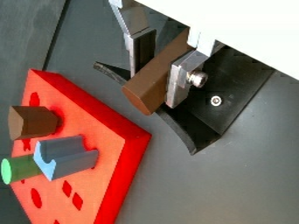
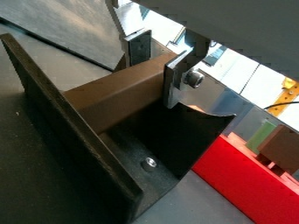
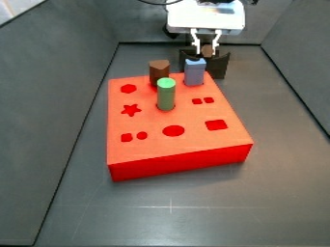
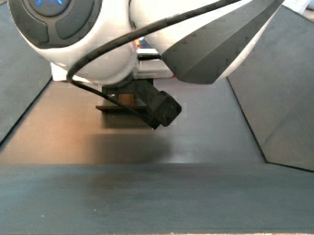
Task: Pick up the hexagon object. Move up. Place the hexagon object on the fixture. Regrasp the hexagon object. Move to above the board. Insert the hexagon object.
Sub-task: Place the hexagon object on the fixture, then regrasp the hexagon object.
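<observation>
The hexagon object (image 1: 146,87), a long dark brown peg, lies slanted between the fingers of my gripper (image 1: 158,83). In a wrist view the hexagon object (image 2: 105,101) reaches to the raised wall of the fixture (image 2: 70,131) and rests over it. My gripper (image 2: 155,79) looks shut on the peg, with both pads against its sides. The fixture (image 1: 228,114) is a dark bracket directly under the jaws. The board (image 1: 100,131) is a bright red slab beside the fixture. In a side view my gripper (image 3: 206,43) hangs over the fixture (image 3: 222,66) behind the board (image 3: 194,145).
Three pegs stand in the board: a stubby brown peg (image 1: 30,121), a blue-grey peg (image 1: 68,156) and a green round peg (image 3: 165,94). Dark walls enclose the floor. The arm's body (image 4: 160,37) fills the upper part of a side view.
</observation>
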Controlling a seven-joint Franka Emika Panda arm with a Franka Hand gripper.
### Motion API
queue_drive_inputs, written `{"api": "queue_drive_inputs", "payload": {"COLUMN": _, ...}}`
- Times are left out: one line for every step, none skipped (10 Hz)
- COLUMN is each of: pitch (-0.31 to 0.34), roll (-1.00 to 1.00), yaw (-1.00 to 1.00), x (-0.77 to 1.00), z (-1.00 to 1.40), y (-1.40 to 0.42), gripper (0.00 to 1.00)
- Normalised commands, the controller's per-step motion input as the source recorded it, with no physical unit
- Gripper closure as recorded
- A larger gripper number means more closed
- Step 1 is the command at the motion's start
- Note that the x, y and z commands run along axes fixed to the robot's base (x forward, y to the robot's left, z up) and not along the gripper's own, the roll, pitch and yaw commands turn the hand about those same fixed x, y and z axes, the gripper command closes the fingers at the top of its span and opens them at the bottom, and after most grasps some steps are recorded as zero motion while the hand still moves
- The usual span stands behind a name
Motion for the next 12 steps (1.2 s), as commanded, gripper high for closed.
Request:
{"api": "queue_drive_inputs", "payload": {"pitch": 0.000, "roll": -0.03, "yaw": -0.13, "x": 0.06, "z": -0.29, "y": 0.07, "gripper": 1.00}}
{"api": "queue_drive_inputs", "payload": {"pitch": -0.002, "roll": -0.03, "yaw": -0.13, "x": 0.06, "z": -0.29, "y": 0.07, "gripper": 1.00}}
{"api": "queue_drive_inputs", "payload": {"pitch": -0.003, "roll": -0.03, "yaw": -0.11, "x": 0.06, "z": -0.29, "y": 0.07, "gripper": 1.00}}
{"api": "queue_drive_inputs", "payload": {"pitch": -0.003, "roll": -0.03, "yaw": -0.10, "x": 0.06, "z": -0.30, "y": 0.07, "gripper": 1.00}}
{"api": "queue_drive_inputs", "payload": {"pitch": 0.000, "roll": 0.00, "yaw": 0.00, "x": 0.00, "z": 0.00, "y": 0.00, "gripper": 0.00}}
{"api": "queue_drive_inputs", "payload": {"pitch": -0.023, "roll": 0.02, "yaw": -0.06, "x": 0.00, "z": 1.00, "y": 0.00, "gripper": 0.00}}
{"api": "queue_drive_inputs", "payload": {"pitch": -0.017, "roll": 0.02, "yaw": -0.05, "x": -0.01, "z": 1.00, "y": 0.00, "gripper": 0.00}}
{"api": "queue_drive_inputs", "payload": {"pitch": -0.020, "roll": 0.03, "yaw": -0.03, "x": -0.02, "z": 1.00, "y": 0.01, "gripper": 0.00}}
{"api": "queue_drive_inputs", "payload": {"pitch": -0.033, "roll": 0.04, "yaw": 0.00, "x": -0.03, "z": 1.00, "y": 0.00, "gripper": 0.00}}
{"api": "queue_drive_inputs", "payload": {"pitch": -0.035, "roll": 0.03, "yaw": 0.01, "x": -0.05, "z": 1.00, "y": 0.00, "gripper": 0.00}}
{"api": "queue_drive_inputs", "payload": {"pitch": -0.038, "roll": 0.02, "yaw": 0.02, "x": -0.05, "z": 0.89, "y": 0.01, "gripper": 0.00}}
{"api": "queue_drive_inputs", "payload": {"pitch": -0.037, "roll": 0.01, "yaw": 0.03, "x": -0.05, "z": 0.70, "y": 0.00, "gripper": 0.00}}
